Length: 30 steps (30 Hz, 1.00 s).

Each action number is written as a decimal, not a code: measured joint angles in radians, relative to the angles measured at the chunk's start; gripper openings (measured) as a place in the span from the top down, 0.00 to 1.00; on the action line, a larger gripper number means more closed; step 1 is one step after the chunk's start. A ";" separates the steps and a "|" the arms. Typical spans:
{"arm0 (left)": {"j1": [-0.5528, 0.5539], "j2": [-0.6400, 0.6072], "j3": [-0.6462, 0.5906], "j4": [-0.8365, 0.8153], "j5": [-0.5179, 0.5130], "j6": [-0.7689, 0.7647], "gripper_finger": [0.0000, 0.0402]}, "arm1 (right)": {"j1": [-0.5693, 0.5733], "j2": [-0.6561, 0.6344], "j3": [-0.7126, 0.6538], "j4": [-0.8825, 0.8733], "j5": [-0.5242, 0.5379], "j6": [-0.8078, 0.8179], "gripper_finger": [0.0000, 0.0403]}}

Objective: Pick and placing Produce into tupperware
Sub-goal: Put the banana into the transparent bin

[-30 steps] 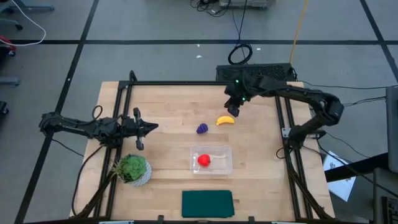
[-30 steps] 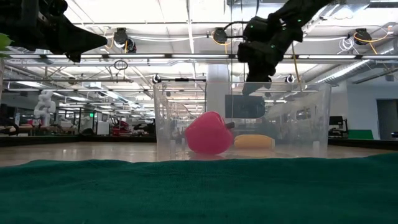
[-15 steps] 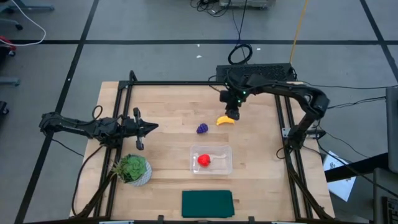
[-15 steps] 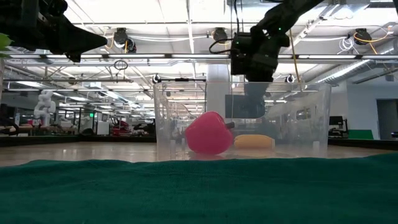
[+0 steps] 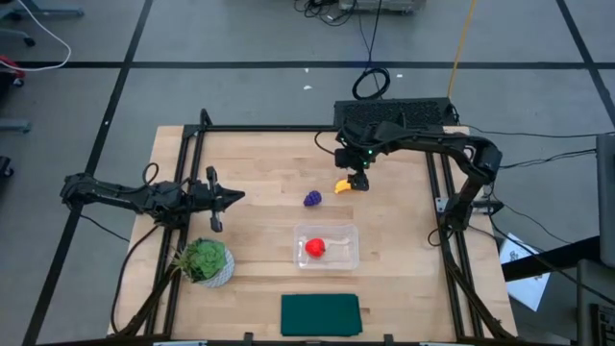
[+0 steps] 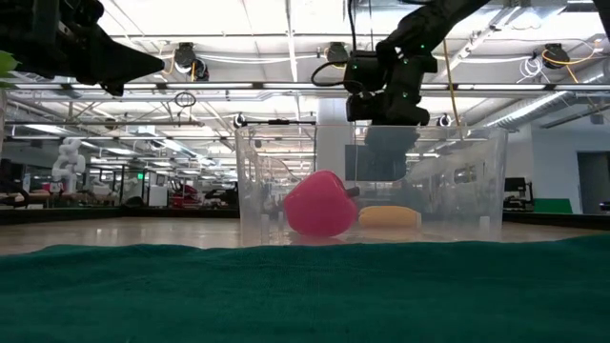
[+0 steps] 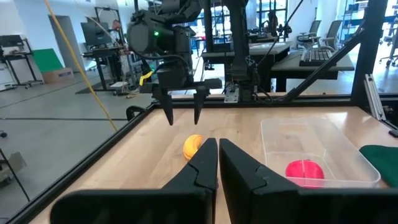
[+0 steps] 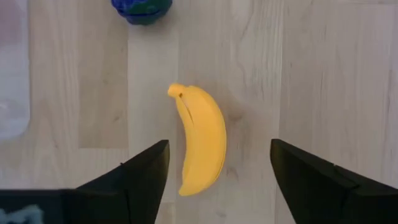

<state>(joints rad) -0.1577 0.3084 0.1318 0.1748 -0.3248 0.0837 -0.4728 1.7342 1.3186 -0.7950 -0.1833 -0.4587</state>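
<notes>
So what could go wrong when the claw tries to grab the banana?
1. The right claw hangs open over the banana, which lies flat on the table. The curved toy might slip out or spin away as the fingers close.
2. The grapes sit close beside the banana, so the claw could bump them.
3. The tupperware is small and already holds the red fruit, so a dropped banana might hit the rim and bounce out.

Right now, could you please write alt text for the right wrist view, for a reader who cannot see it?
A yellow toy banana lies on the pale wooden table, centred between the open fingers of the right gripper, which hangs above it without touching. Beyond the banana sits the purple grape bunch, partly cut off, and a corner of the clear tupperware shows at one edge.
</notes>
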 joint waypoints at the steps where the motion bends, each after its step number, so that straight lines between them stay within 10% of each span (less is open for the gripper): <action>1: 0.000 0.000 0.000 0.000 0.000 0.000 0.95 | 0.000 0.001 0.000 -0.001 0.000 0.001 0.32; 30: 0.000 0.000 0.000 -0.021 0.000 -0.002 0.95 | 0.010 0.036 -0.001 -0.002 0.004 -0.011 0.31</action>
<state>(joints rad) -0.1577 0.3084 0.1322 0.1540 -0.3244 0.0814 -0.4625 1.7699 1.3178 -0.7975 -0.1797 -0.4699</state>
